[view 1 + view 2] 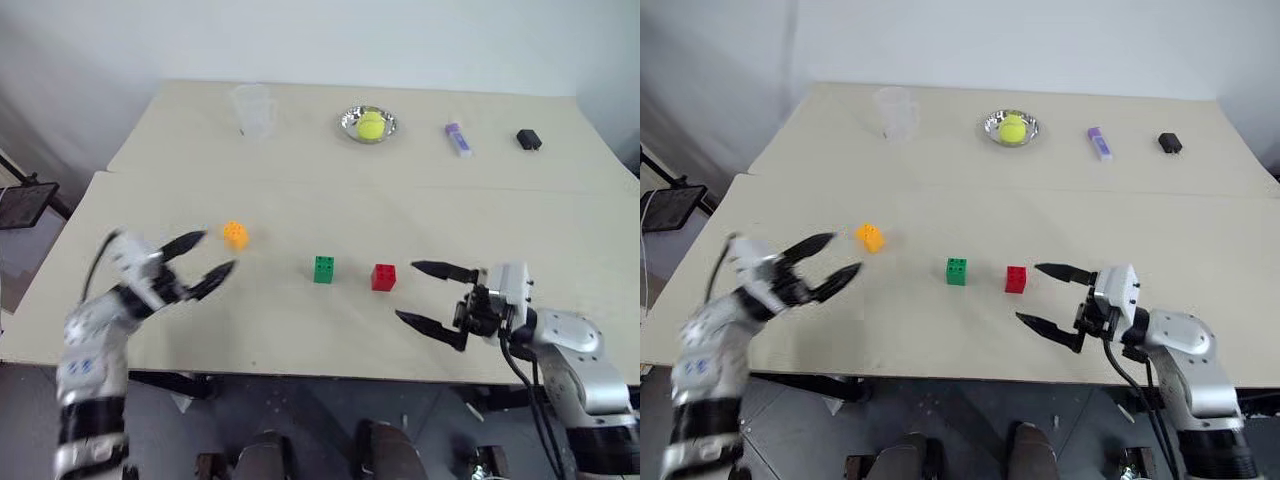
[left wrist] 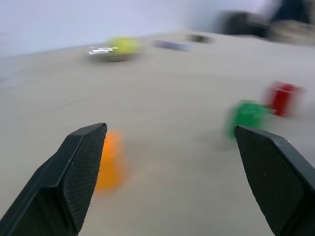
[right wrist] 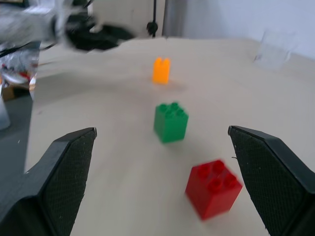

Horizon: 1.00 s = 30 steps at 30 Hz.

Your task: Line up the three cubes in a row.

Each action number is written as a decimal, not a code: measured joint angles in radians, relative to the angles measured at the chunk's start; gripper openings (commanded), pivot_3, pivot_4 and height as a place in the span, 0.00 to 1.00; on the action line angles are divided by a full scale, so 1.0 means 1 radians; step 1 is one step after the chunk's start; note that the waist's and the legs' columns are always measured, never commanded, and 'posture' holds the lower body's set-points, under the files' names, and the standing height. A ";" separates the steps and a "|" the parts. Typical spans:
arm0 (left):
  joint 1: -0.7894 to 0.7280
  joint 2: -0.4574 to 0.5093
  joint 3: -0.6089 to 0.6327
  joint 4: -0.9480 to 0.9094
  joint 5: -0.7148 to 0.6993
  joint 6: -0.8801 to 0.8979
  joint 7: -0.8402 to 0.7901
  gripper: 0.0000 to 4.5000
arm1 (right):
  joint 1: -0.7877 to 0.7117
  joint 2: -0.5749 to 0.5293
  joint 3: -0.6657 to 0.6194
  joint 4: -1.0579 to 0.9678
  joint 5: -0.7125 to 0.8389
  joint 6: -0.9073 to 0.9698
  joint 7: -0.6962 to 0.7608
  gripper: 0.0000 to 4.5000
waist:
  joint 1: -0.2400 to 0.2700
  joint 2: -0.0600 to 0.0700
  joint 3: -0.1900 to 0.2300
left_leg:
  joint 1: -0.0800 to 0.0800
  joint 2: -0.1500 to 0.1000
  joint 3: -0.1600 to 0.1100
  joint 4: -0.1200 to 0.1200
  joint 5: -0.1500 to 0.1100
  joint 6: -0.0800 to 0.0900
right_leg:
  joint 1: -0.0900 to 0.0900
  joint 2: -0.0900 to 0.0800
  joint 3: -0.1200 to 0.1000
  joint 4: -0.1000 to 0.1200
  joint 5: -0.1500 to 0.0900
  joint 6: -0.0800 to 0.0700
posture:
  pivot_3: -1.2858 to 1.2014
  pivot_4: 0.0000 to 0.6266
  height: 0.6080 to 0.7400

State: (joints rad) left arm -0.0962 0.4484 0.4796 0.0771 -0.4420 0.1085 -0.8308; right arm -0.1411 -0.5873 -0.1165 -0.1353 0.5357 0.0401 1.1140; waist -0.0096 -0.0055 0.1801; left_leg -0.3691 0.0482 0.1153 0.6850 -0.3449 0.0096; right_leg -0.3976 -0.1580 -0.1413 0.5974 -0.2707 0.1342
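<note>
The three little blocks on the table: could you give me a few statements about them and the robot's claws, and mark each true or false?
1. The green block sits between the orange block and the red block. True.
2. The left claw is clamped on the orange block. False: it is open, and the block lies free on the table beside it.
3. The right claw is open, near the red block. True.
4. The tennis ball lies loose among the blocks. False: it rests in a metal dish at the table's far side.
5. The red block is stacked on the green one. False: they stand side by side, apart.
</note>
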 measured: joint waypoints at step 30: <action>-0.569 0.027 -0.291 0.699 0.180 -0.136 -0.004 0.52 | 0.141 0.034 0.008 -0.217 0.042 0.048 -0.102 1.00 | 0.008 0.000 -0.002 | -0.001 0.002 0.009 0.000 -0.001 -0.003 | 0.000 0.006 -0.002 -0.002 0.000 -0.001 | 0.52 0.24 1.00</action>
State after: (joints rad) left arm -0.6655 0.4753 0.1890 0.7759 -0.2623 -0.0280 -0.8350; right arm -0.0004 -0.5537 -0.1090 -0.3523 0.5778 0.0885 1.0117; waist -0.0016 -0.0056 0.1783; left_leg -0.3702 0.0503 0.1245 0.6845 -0.3460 0.0061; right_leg -0.3981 -0.1522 -0.1433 0.5954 -0.2704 0.1332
